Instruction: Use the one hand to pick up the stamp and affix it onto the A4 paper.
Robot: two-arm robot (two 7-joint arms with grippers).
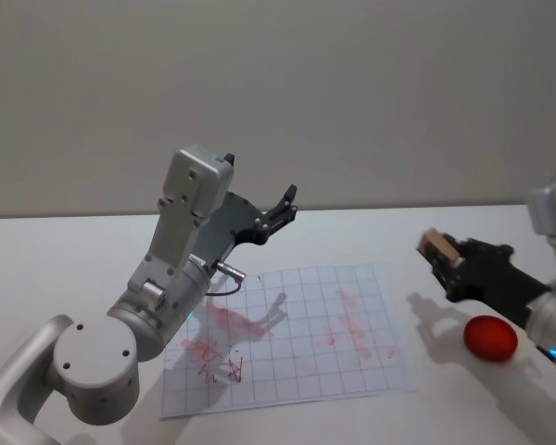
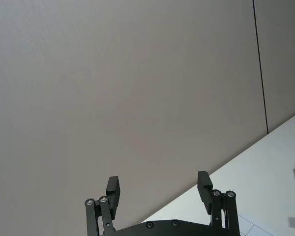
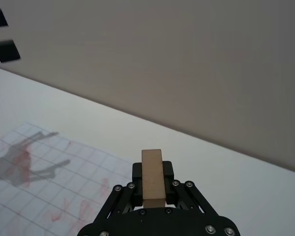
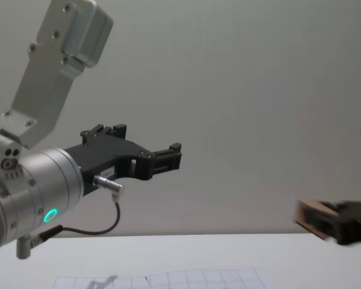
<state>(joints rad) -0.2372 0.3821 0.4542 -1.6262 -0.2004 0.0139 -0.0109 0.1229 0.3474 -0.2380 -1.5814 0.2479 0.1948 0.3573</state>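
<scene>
A light wooden stamp (image 1: 437, 247) is clamped in my right gripper (image 1: 444, 260), which is shut on it and held in the air just off the right edge of the A4 paper (image 1: 292, 345). The gridded white sheet lies flat on the table and carries several red stamp marks. In the right wrist view the stamp (image 3: 152, 167) stands upright between the black jaws, with the paper (image 3: 44, 169) to the left of it. My left gripper (image 1: 284, 205) is raised above the paper's far left part, open and empty (image 2: 158, 183). The chest view shows both the stamp (image 4: 313, 220) and the left gripper (image 4: 170, 156).
A round red object (image 1: 490, 337) rests on the white table (image 1: 65, 250) under my right forearm, right of the paper. A plain grey wall stands behind the table. The left arm's shadow falls across the sheet.
</scene>
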